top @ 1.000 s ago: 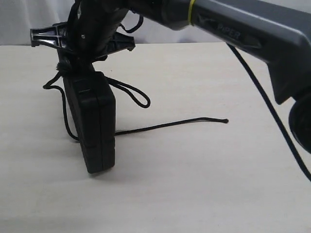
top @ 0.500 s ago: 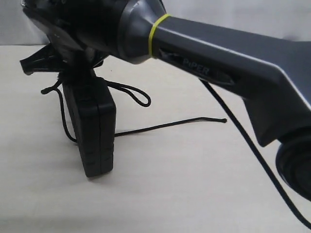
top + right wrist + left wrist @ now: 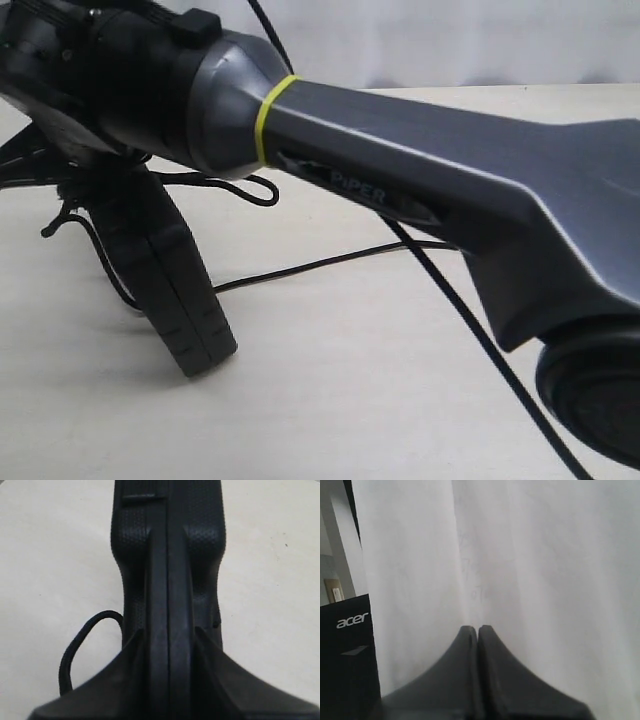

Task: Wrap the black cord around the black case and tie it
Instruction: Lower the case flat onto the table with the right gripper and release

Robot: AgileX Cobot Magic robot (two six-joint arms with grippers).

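Meanwhile, we see right hand point(image 3: 167, 636) clamped on tilted black case point(image 3: 185, 300), lower left; black cord point(image 3: 310, 267) tail runs rightward along tabletop point(image 3: 330, 400); left hand point(image 3: 478, 630) together, empty.

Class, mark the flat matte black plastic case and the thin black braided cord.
black case point(image 3: 175, 295), exterior view, on its narrow side edge.
black cord point(image 3: 300, 268), exterior view, on its straight trailing stretch.
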